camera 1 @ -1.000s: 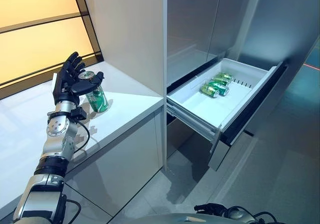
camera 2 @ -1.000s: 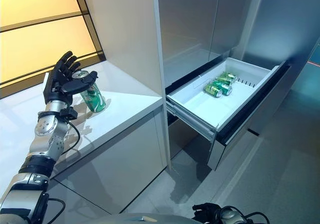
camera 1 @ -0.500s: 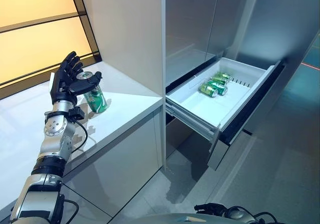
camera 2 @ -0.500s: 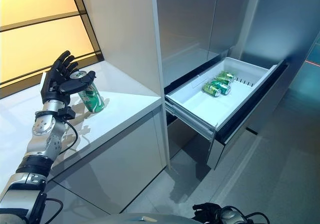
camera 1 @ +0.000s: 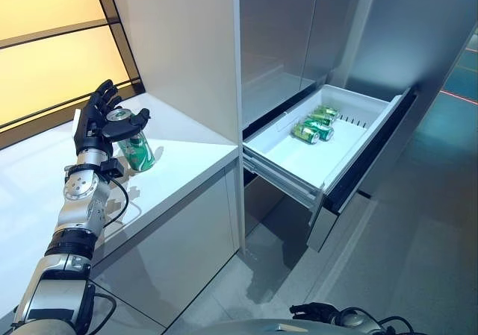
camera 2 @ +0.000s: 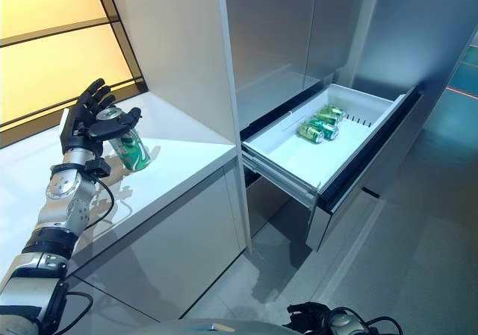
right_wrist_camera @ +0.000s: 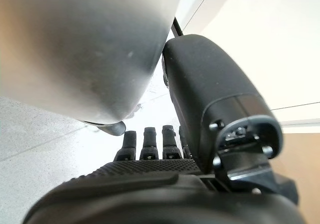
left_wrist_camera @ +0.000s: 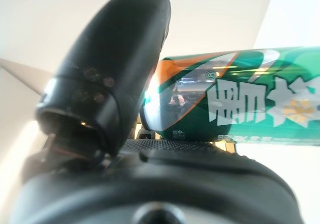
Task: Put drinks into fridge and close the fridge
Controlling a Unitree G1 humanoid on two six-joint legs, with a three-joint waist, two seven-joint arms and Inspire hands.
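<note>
A green drink can (camera 1: pixel 138 150) stands upright on the white counter (camera 1: pixel 187 160). My left hand (camera 1: pixel 95 122) is right behind it, fingers straight and spread upward, thumb reaching across the can's top. In the left wrist view the can (left_wrist_camera: pixel 240 109) lies against the palm beside the thumb (left_wrist_camera: pixel 105 79). The fridge drawer (camera 1: pixel 302 160) is pulled out, with several green cans (camera 1: pixel 314 124) lying at its back. My right hand (camera 1: pixel 317 312) hangs low near the floor, and its fingers (right_wrist_camera: pixel 150 143) are relaxed and hold nothing.
A tall white cabinet panel (camera 1: pixel 187 44) rises between the counter and the fridge. Grey fridge doors (camera 1: pixel 299 29) stand shut above the drawer. An amber-lit window (camera 1: pixel 45 44) backs the counter. Grey floor (camera 1: pixel 418 260) spreads to the right of the drawer front.
The whole picture has shifted a little as the camera moved. The left hand stays at the upright can in the same pose.
</note>
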